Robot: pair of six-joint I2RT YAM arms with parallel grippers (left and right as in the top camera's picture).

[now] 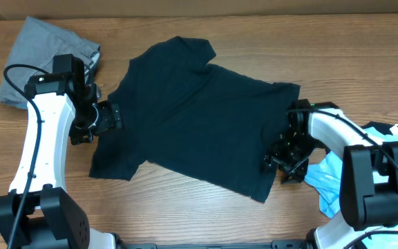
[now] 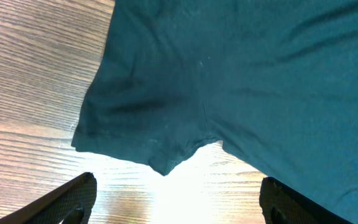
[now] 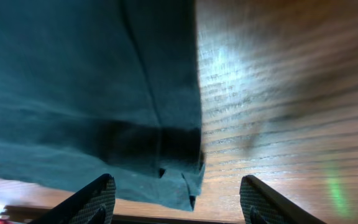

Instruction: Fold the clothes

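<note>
**Overhead and wrist views, read from the near edge of the wooden surface (image 1: 323, 55) outward.** Nearest on the right, a light blue garment (image 1: 323, 176) lies crumpled beside the right arm. Just ahead of it, the right fingers (image 1: 282, 162) sit at the hem end of the black T-shirt (image 1: 199, 124). In the right wrist view these fingers (image 3: 95, 199) are spread wide, and a hem corner of the shirt (image 3: 73, 81) lies on the bare wood between them (whether either tip touches the cloth cannot be told). Across the shirt, the left fingers (image 1: 109, 117) stand at its opposite edge. In the left wrist view they (image 2: 73, 199) are likewise wide apart and hold nothing, with a short sleeve of the shirt (image 2: 241, 74) lying flat ahead of them. The shirt itself is spread open and slightly askew over the middle of the surface, with one sleeve toward the near left and the other toward the far edge. Farthest, at the far left corner, a grey garment (image 1: 40, 48) lies neatly folded, apart from the shirt.
</note>
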